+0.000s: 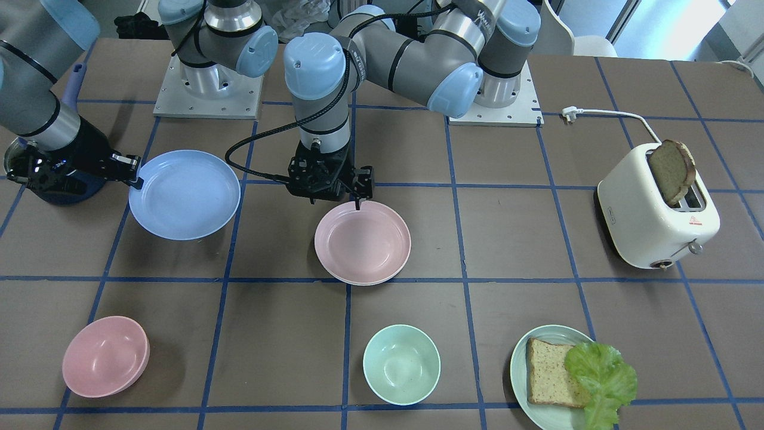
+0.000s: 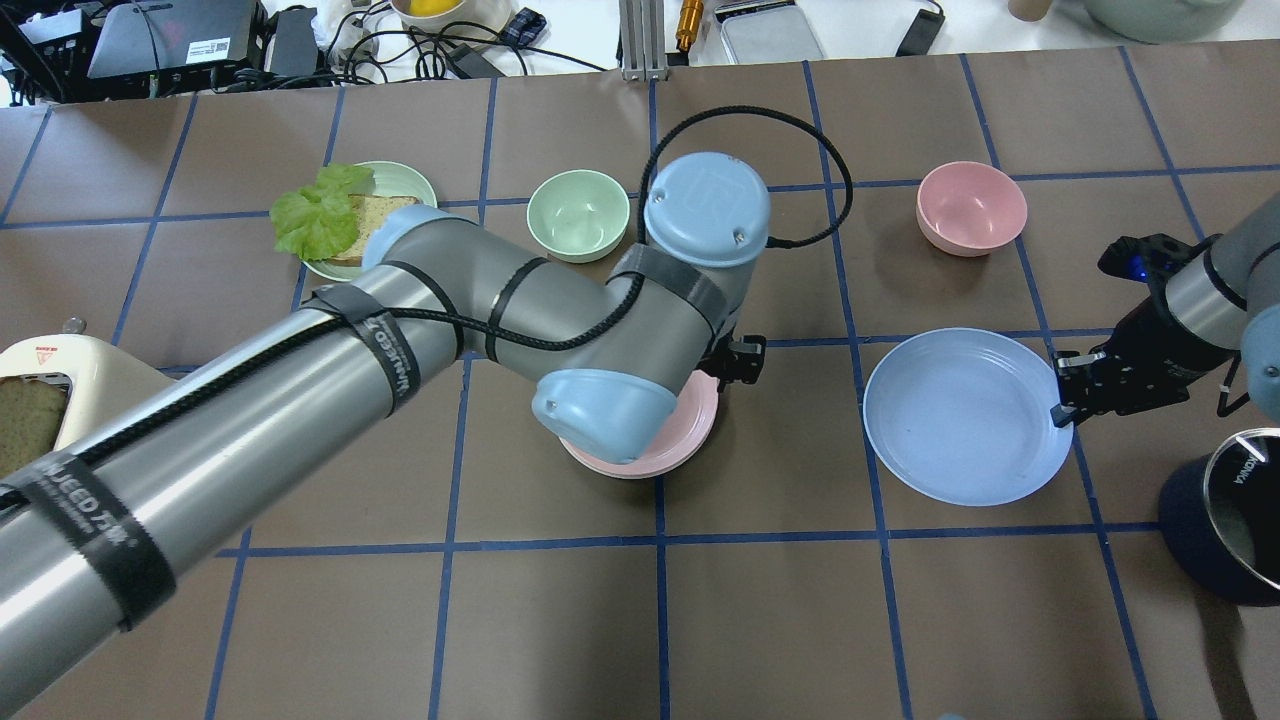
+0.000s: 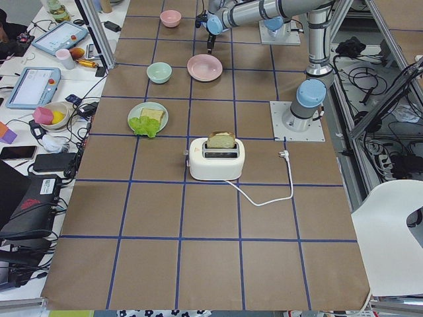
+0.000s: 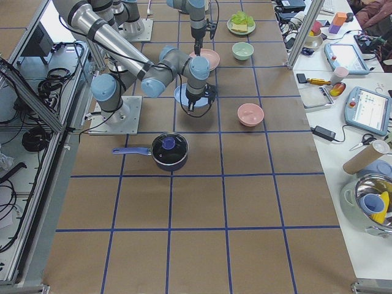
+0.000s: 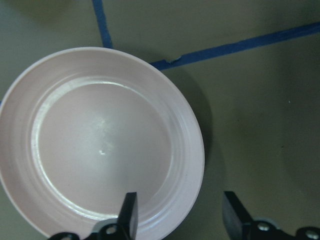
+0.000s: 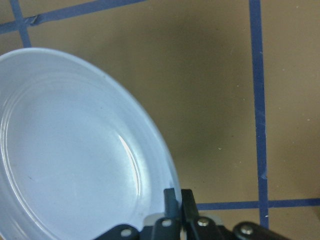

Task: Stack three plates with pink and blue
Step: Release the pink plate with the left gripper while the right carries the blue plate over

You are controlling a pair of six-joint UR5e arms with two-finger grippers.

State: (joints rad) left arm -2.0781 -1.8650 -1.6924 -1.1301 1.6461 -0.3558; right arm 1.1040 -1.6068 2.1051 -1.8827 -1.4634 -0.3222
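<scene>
A pink plate [image 1: 362,242] lies at the table's middle, and a second pink rim shows under it. It fills the left part of the left wrist view [image 5: 100,145]. My left gripper [image 1: 358,194] is open just above its rim on the robot's side. In the left wrist view [image 5: 181,215] one finger is over the plate and one is outside it. A blue plate [image 1: 185,194] is held in the air apart from the pink ones, on my right side. My right gripper [image 1: 134,173] is shut on its rim, as the right wrist view [image 6: 177,200] shows.
A pink bowl [image 1: 105,356], a green bowl [image 1: 401,364] and a green plate with bread and lettuce [image 1: 573,379] stand along the operators' side. A white toaster [image 1: 656,209] holds a bread slice. A dark blue pot [image 2: 1225,515] stands beside my right arm.
</scene>
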